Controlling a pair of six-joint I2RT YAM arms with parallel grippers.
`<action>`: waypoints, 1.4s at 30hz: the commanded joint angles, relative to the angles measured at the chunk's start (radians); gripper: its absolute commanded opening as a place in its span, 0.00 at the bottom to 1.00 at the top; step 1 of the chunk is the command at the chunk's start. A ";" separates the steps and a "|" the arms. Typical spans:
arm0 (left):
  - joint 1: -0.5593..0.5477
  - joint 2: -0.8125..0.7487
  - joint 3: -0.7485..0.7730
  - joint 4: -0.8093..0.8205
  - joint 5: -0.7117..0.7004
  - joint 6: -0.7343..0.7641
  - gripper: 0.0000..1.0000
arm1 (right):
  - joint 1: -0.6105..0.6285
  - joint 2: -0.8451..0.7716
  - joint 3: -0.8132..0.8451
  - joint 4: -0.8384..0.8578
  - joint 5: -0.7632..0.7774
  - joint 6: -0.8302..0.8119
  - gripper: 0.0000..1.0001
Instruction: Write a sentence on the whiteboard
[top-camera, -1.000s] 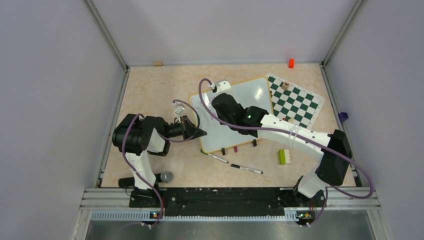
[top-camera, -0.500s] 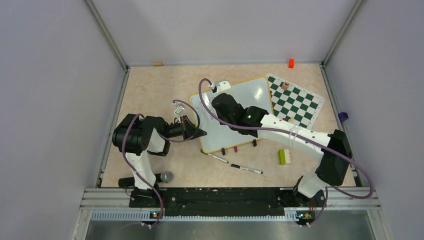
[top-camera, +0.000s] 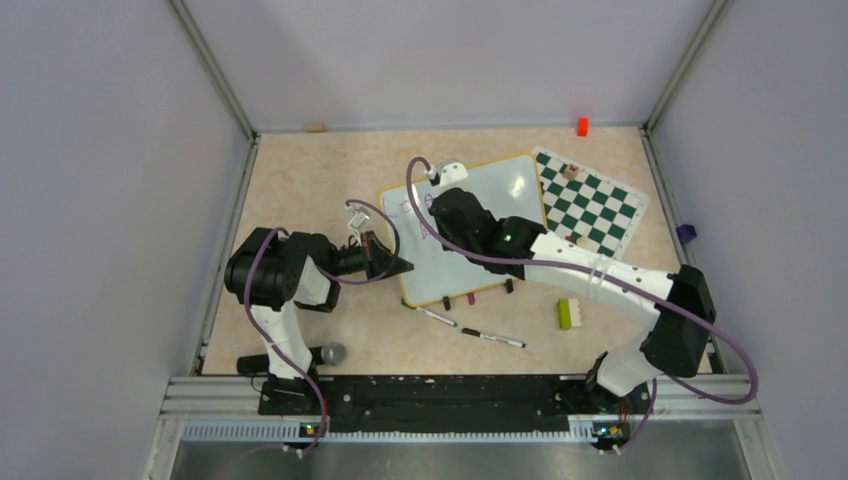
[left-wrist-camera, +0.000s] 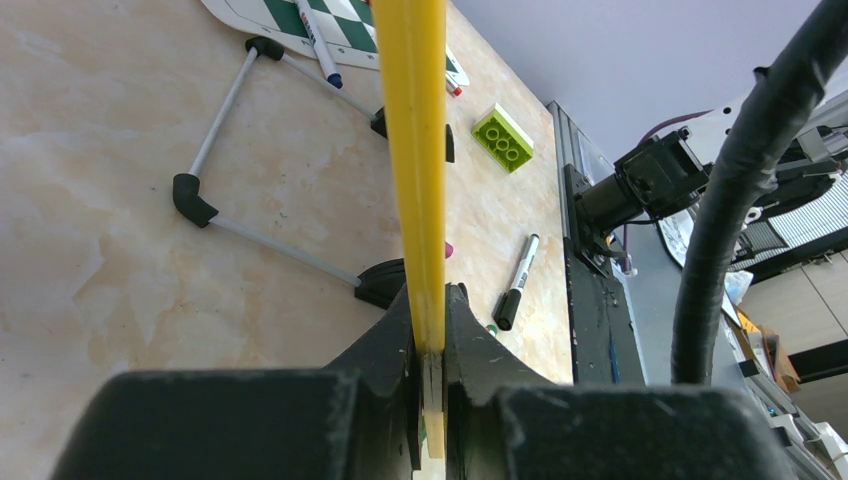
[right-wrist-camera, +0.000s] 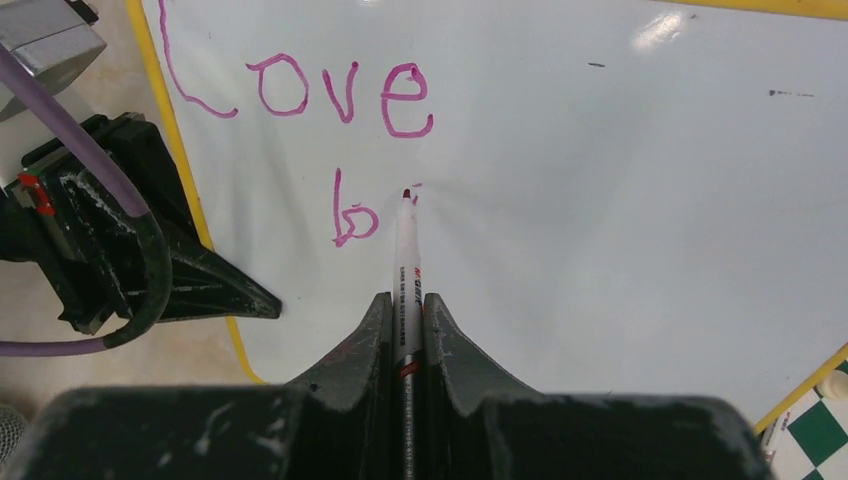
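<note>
The whiteboard (top-camera: 515, 185) with its orange-yellow frame stands tilted at the table's middle. My left gripper (top-camera: 400, 265) is shut on the frame's left edge; in the left wrist view the yellow frame (left-wrist-camera: 415, 150) runs between the closed jaws (left-wrist-camera: 430, 300). My right gripper (top-camera: 437, 200) is over the board's upper left and shut on a white marker (right-wrist-camera: 406, 250). The marker's tip touches the white surface (right-wrist-camera: 620, 200) just right of a "b". The sentence in purple-magenta reads "Love" (right-wrist-camera: 330, 92) with "b" (right-wrist-camera: 352, 215) below it.
A green-and-white chess mat (top-camera: 590, 200) lies right of the board. Two markers (top-camera: 435, 316) (top-camera: 493, 338) and a green brick (top-camera: 567, 313) lie in front of it. An orange block (top-camera: 582, 126) sits at the back edge, and a grey round thing (top-camera: 333, 353) by the left base.
My right gripper has shifted slightly upward with the marker. The left gripper and the board have not moved.
</note>
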 joint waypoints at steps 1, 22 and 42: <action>-0.016 -0.007 -0.003 0.058 0.056 0.074 0.00 | -0.004 -0.093 -0.026 0.078 -0.010 -0.007 0.00; -0.017 -0.004 -0.003 0.057 0.057 0.074 0.00 | -0.005 -0.023 -0.021 0.015 0.000 0.004 0.00; -0.016 -0.005 -0.003 0.058 0.057 0.072 0.00 | -0.012 0.011 0.001 0.022 0.016 -0.004 0.00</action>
